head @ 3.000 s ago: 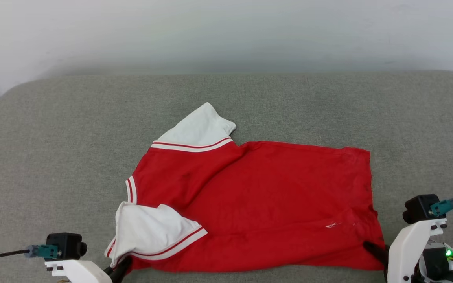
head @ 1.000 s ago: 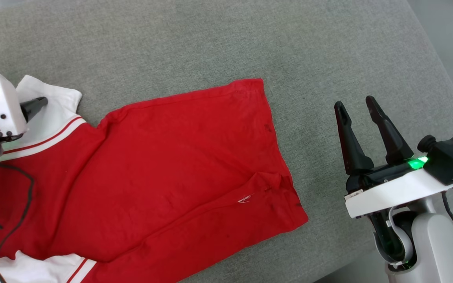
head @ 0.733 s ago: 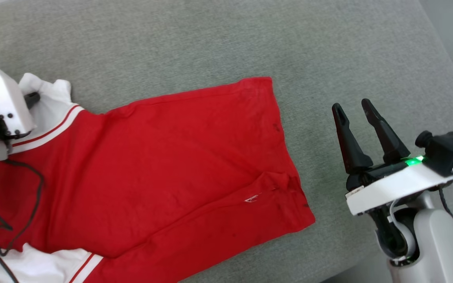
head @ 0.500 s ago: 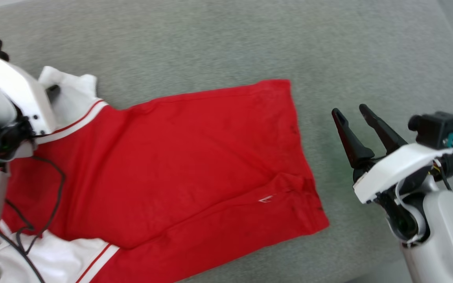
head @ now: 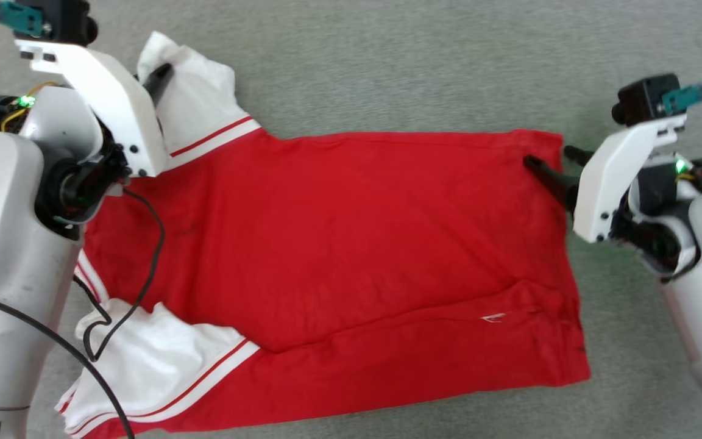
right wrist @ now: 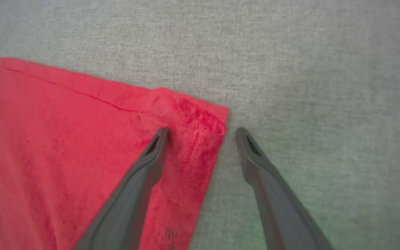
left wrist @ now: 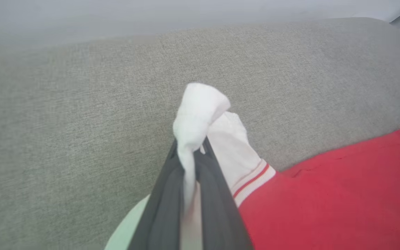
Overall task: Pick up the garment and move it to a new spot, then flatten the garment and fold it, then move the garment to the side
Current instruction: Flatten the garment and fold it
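The garment [head: 339, 244], red with white sleeves and striped trim, lies spread on the grey cushion. My left gripper [head: 165, 70] is shut on the far white sleeve [head: 195, 103]; in the left wrist view [left wrist: 191, 152] white cloth bunches between the closed fingers. My right gripper [head: 549, 160] is open at the garment's far right corner [right wrist: 200, 114]. In the right wrist view [right wrist: 201, 133] one finger [right wrist: 151, 159] rests over the red cloth and the other over bare cushion beside the hem. The near white sleeve [head: 144, 360] lies crumpled at the lower left.
The grey fabric cushion [head: 387, 61] stretches under and beyond the garment. A black cable [head: 144, 244] from my left arm hangs over the garment's left part. A pale wall rises behind the cushion's far edge [left wrist: 186, 14].
The head camera has swung left and down. My left gripper closed on the far sleeve and lifted it. My right gripper moved in from beside the garment to its far right corner.
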